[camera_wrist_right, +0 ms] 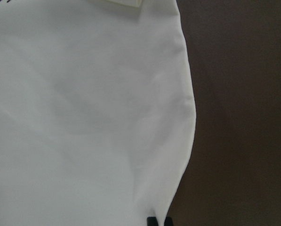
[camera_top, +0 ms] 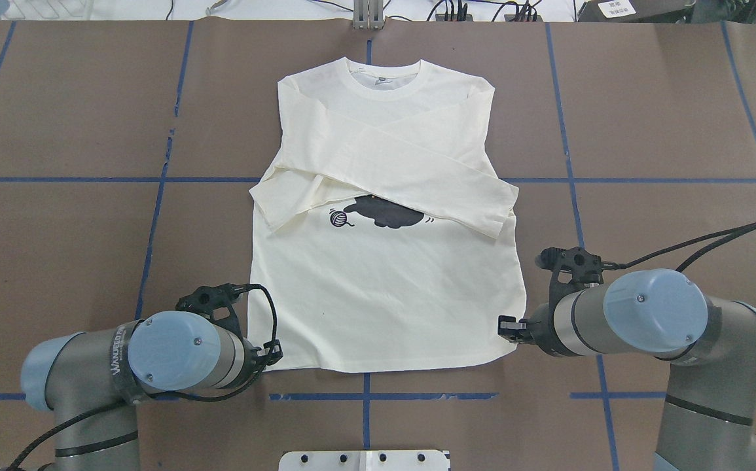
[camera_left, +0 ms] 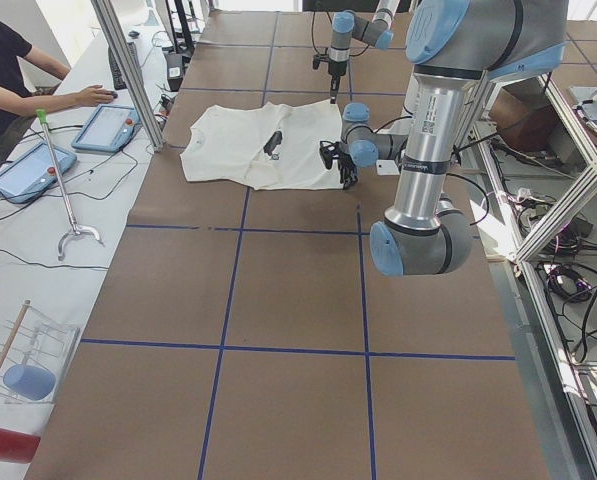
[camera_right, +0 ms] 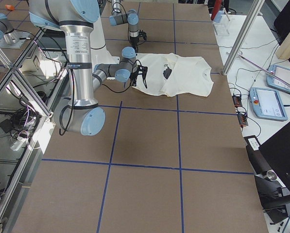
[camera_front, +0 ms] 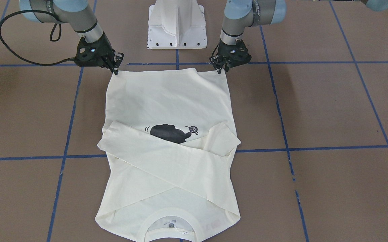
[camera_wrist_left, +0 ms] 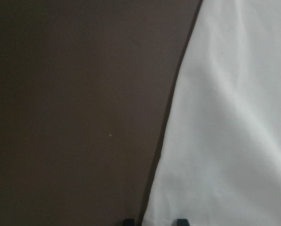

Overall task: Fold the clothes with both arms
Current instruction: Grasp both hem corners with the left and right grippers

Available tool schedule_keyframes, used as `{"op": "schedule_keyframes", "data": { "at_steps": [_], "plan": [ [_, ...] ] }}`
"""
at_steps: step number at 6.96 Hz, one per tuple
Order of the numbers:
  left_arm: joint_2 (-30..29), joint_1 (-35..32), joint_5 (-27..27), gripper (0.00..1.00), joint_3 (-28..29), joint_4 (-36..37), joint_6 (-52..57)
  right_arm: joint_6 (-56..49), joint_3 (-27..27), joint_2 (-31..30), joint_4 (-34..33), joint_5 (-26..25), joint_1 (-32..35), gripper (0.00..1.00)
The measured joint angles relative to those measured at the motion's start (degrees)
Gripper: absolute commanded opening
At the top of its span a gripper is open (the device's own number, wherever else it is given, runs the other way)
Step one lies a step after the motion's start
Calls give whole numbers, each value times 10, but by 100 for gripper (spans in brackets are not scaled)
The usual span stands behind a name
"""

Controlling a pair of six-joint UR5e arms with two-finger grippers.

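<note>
The cream long-sleeved T-shirt (camera_front: 167, 101) lies flat on the brown table, print side up, with both sleeves crossed over the chest. The black cat print (camera_front: 170, 133) shows partly below them. Its collar points away from the robot in the overhead view (camera_top: 384, 288). My left gripper (camera_front: 221, 70) is at the hem corner on my left (camera_top: 271, 353). In the left wrist view its fingertips (camera_wrist_left: 128, 221) stand apart, straddling the shirt's edge. My right gripper (camera_front: 116, 69) is at the other hem corner (camera_top: 505, 325). In the right wrist view its fingertips (camera_wrist_right: 152, 220) are nearly together on the hem's edge.
The white pedestal base (camera_front: 177, 27) stands just behind the hem, between the arms. Blue tape lines (camera_top: 155, 222) cross the brown table. At the far side, an operator sits at a white bench (camera_left: 38, 230) with tablets and cables.
</note>
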Motion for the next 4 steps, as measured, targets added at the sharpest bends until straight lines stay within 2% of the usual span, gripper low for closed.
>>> {"op": "schedule_keyframes", "data": {
  "at_steps": [4],
  "plan": [
    [1,-3,0,0,-15,9,2,-1,0,-1,0,10,4,0]
  ]
}}
